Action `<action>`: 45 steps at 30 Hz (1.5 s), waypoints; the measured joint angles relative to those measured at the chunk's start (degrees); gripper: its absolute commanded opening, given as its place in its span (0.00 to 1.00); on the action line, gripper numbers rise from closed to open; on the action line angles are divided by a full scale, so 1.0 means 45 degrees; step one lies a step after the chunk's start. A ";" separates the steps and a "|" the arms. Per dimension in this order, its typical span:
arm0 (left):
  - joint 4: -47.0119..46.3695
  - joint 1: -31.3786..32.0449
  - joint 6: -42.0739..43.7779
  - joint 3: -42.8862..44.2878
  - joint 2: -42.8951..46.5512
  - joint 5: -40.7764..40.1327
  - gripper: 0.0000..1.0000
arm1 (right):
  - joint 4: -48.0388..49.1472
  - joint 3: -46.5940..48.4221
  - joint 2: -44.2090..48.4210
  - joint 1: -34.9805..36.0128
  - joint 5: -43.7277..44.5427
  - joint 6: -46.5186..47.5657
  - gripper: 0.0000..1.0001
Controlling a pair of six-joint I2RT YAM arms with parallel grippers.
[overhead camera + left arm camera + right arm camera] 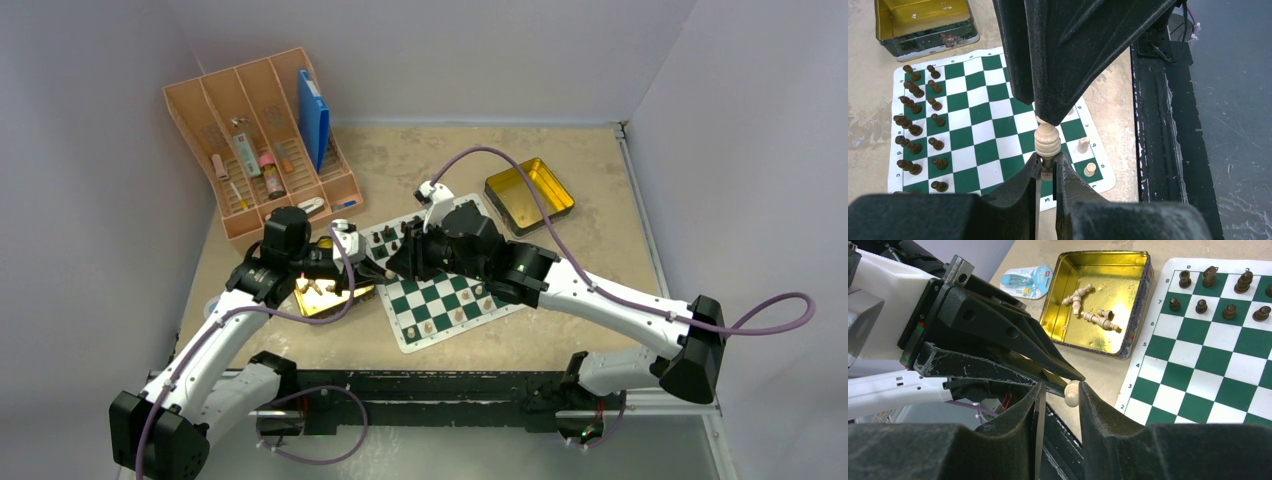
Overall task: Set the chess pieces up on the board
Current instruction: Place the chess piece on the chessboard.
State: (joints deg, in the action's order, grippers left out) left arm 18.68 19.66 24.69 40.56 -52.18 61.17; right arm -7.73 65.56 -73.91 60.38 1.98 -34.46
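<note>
The left end effector (pixel 1047 162) is pinching a light chess piece (pixel 1047 141) by its narrow upper part, holding it in the air over the edge of the board (pixel 989 107). The right end effector (pixel 1060 390) is standing partly spread around the piece's base, one pad touching it and a gap showing on the other side. Dark chessmen (pixel 913 127) are filling two rows along one side of the board.

Numbers 8 to 3 — edging the board (pixel 1142 371).
</note>
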 measured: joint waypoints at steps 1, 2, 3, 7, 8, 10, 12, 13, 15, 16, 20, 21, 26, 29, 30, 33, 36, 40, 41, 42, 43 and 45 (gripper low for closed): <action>0.0019 0.0000 0.0005 -0.0005 -0.0005 0.0000 0.00 | -0.0024 0.0000 0.0000 0.0000 0.0000 0.0005 0.31; 0.0024 0.0000 0.0010 -0.0005 -0.0005 0.0005 0.00 | -0.0029 0.0000 0.0000 0.0000 0.0000 0.0005 0.31; 0.0029 0.0000 0.0024 -0.0005 -0.0005 0.0005 0.00 | -0.0029 0.0000 0.0000 0.0000 0.0000 0.0005 0.33; 0.0053 0.0000 0.0078 -0.0005 -0.0005 0.0010 0.00 | -0.0068 0.0000 -0.0019 0.0000 -0.0005 0.0010 0.37; 0.0053 0.0000 0.0092 -0.0005 -0.0005 0.0005 0.00 | -0.0117 0.0005 -0.0053 0.0000 -0.0005 0.0015 0.37; 0.0053 0.0000 0.0092 -0.0010 -0.0005 0.0005 0.00 | -0.0238 0.0015 -0.0165 0.0000 0.0000 0.0015 0.37; 0.0049 0.0000 0.0092 -0.0010 -0.0005 0.0010 0.00 | -0.0398 0.0015 -0.0330 0.0000 0.0000 0.0019 0.35; 0.0053 0.0000 0.0092 -0.0005 -0.0005 0.0010 0.00 | -0.0447 0.0015 -0.0393 0.0000 0.0000 0.0019 0.33; 0.0053 0.0000 0.0092 -0.0010 -0.0005 0.0010 0.00 | -0.0563 0.0015 -0.0515 0.0000 0.0000 0.0044 0.29; 0.0053 0.0000 0.0092 -0.0010 -0.0005 0.0005 0.00 | -0.0593 0.0015 -0.0559 0.0000 -0.0010 0.0044 0.25; 0.0063 0.0000 0.0092 -0.0015 -0.0010 -0.0010 0.00 | -0.0544 0.0015 -0.0554 0.0019 0.0000 0.0097 0.15; 0.0087 0.0000 0.0092 -0.0015 -0.0019 -0.0010 0.00 | -0.0559 0.0015 -0.0544 0.0024 0.0015 0.0097 0.13; 0.0160 0.0005 0.0078 -0.0015 -0.0272 -0.0155 0.00 | -0.0748 -0.0005 -0.0301 0.0024 0.0267 -0.0019 0.11; 0.0398 0.0010 0.0015 0.0005 -0.0665 -0.0432 0.00 | -0.0845 -0.0005 0.0136 0.0024 0.0913 -0.0049 0.10; 0.0481 0.0005 -0.0015 0.0010 -0.0811 -0.0539 0.00 | -0.0894 -0.0005 0.0301 0.0024 0.1161 -0.0053 0.10; 0.0724 0.0010 -0.0083 0.0010 -0.1030 -0.0806 0.00 | -0.1078 -0.0005 0.0612 0.0015 0.1880 -0.0053 0.10; 0.0777 0.0005 -0.0340 0.0015 -0.0986 -0.0894 0.00 | -0.1457 -0.0005 0.0670 -0.0073 0.2686 -0.0049 0.10; 0.0665 0.0005 -0.1258 0.0015 -0.0427 -0.0874 0.00 | -0.2171 -0.0005 0.0525 -0.0772 0.3308 0.0024 0.10; 0.0573 0.0010 -0.1477 0.0010 -0.0155 -0.0884 0.00 | -0.2307 -0.0034 0.0481 -0.1044 0.3463 0.0053 0.10; 0.0442 0.0005 -0.1671 0.0010 0.0058 -0.0884 0.00 | -0.2429 -0.0097 0.0457 -0.1287 0.3609 0.0068 0.10; 0.0238 0.0005 -0.1933 -0.0015 0.0321 -0.0908 0.00 | -0.2569 -0.0165 0.0452 -0.1520 0.3735 0.0087 0.11; -0.0243 0.0010 -0.2278 -0.0185 0.0801 -0.1001 0.00 | -0.2803 -0.0403 0.0452 -0.1870 0.4031 0.0083 0.11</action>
State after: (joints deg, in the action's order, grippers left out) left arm 17.58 19.70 14.44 39.72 -48.58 56.66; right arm -20.34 63.75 -71.88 51.96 20.12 -34.09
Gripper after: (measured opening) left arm 0.086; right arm 0.160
